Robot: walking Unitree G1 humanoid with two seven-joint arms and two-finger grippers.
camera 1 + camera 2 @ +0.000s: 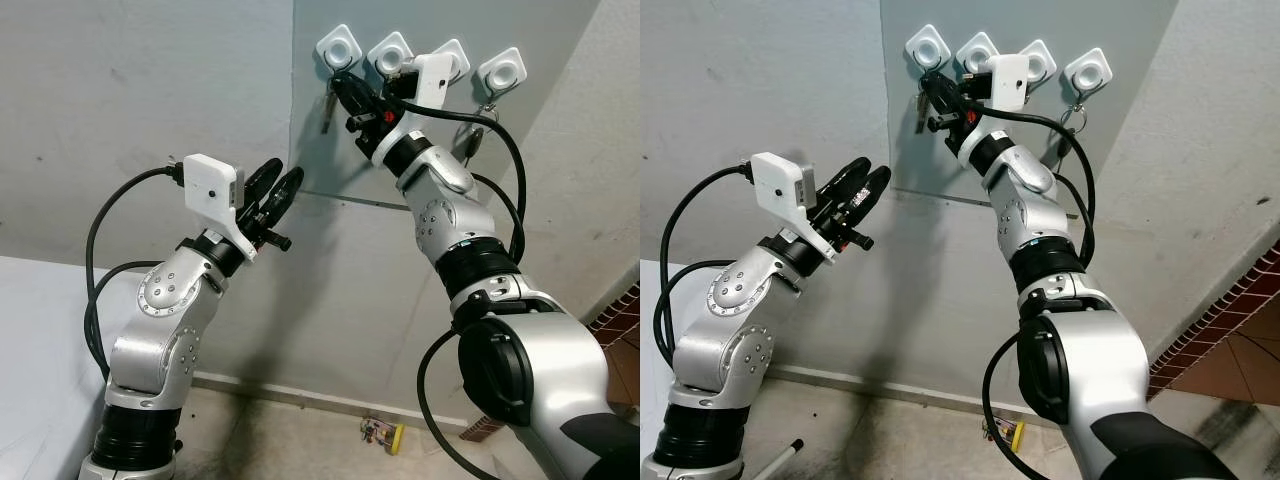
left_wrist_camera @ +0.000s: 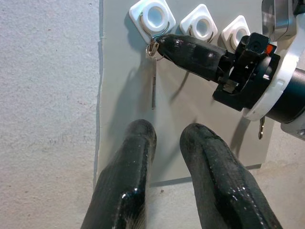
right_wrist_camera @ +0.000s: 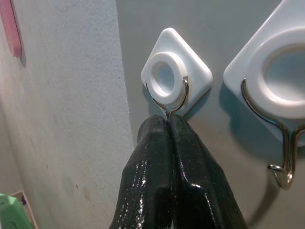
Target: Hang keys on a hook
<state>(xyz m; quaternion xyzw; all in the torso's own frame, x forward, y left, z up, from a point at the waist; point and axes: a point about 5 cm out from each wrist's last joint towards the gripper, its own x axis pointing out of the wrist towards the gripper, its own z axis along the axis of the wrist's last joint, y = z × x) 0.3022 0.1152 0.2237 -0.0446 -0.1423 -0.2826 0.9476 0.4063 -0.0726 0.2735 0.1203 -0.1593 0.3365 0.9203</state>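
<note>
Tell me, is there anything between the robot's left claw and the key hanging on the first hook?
Nothing. In the left wrist view, only bare grey panel lies between the left gripper and the key hanging below the hook.

white hooks point(image 1: 338, 47) with silver wire on grey panel point(image 1: 340, 150), paler grey wall point(image 1: 120, 110) left of panel, glossy black right gripper point(image 3: 167, 125), silver key point(image 2: 153, 88), red brick floor point(image 1: 1230, 350)
</note>
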